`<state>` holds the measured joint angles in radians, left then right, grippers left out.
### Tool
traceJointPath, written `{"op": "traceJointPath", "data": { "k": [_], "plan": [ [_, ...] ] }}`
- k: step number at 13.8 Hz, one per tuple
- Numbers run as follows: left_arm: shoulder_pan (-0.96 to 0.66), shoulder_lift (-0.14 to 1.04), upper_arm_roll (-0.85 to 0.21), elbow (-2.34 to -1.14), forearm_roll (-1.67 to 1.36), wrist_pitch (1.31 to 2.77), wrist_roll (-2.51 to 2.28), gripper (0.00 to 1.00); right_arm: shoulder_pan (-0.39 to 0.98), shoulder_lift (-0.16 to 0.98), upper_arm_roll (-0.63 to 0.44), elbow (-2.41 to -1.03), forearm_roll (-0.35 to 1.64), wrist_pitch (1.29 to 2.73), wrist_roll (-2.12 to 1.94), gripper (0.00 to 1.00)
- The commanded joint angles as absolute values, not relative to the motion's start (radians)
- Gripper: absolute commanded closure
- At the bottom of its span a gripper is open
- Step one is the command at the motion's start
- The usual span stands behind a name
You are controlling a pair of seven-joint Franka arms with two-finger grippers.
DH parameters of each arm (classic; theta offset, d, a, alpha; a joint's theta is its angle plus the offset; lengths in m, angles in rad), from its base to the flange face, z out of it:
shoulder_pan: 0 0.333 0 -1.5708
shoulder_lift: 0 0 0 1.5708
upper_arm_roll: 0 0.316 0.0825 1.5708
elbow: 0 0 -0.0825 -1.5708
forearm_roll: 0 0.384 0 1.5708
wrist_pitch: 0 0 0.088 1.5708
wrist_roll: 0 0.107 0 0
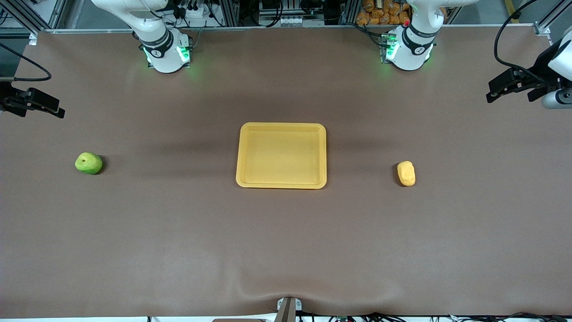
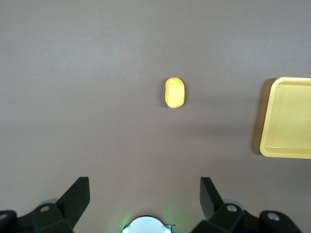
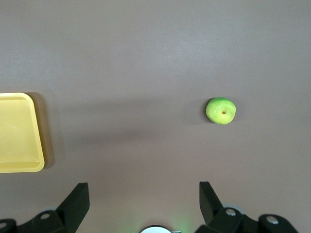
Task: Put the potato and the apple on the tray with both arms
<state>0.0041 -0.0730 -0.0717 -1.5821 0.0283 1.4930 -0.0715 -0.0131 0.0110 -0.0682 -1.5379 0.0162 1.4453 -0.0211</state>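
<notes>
A: Yellow-orange plastic, bare inside: the tray sits mid-table with nothing on it, so the task is at its first step, the reach.

B: Where are the two items?

A: The potato lies on the table toward the left arm's end, well apart from the tray. The apple lies toward the right arm's end, equally well apart.

B: And the grippers?

A: The left gripper hangs high over the table edge at the left arm's end; the right gripper hangs over the edge at the right arm's end. Both wrist views show the jaws spread wide and holding nothing.

B: What does the next move call for?

A: Probably each arm descends over its own item, the left centring on the potato's narrow width, the right straddling the lopsided apple, before closing.

B: Any writing to read?

A: None on the tray or either item. Small marks on the arm bases are too small to read.
</notes>
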Motion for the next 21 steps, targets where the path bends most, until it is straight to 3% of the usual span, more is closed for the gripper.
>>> {"op": "traceJointPath", "data": {
  "k": [1, 13, 21],
  "plan": [
    [0.002, -0.066, -0.078, -1.586, 0.032, 1.505, -0.074, 0.00, -0.018, 0.034, -0.067, -1.517, 0.015, 1.433, -0.029, 0.00],
    [-0.003, -0.054, -0.081, -1.796, 0.032, 1.736, -0.081, 0.00, -0.086, 0.037, -0.074, -1.520, 0.003, 1.433, -0.144, 0.00],
    [-0.003, 0.075, -0.114, -1.946, 0.032, 2.040, -0.083, 0.00, -0.124, 0.121, -0.072, -1.516, 0.000, 1.442, -0.147, 0.00]
  ]
}}
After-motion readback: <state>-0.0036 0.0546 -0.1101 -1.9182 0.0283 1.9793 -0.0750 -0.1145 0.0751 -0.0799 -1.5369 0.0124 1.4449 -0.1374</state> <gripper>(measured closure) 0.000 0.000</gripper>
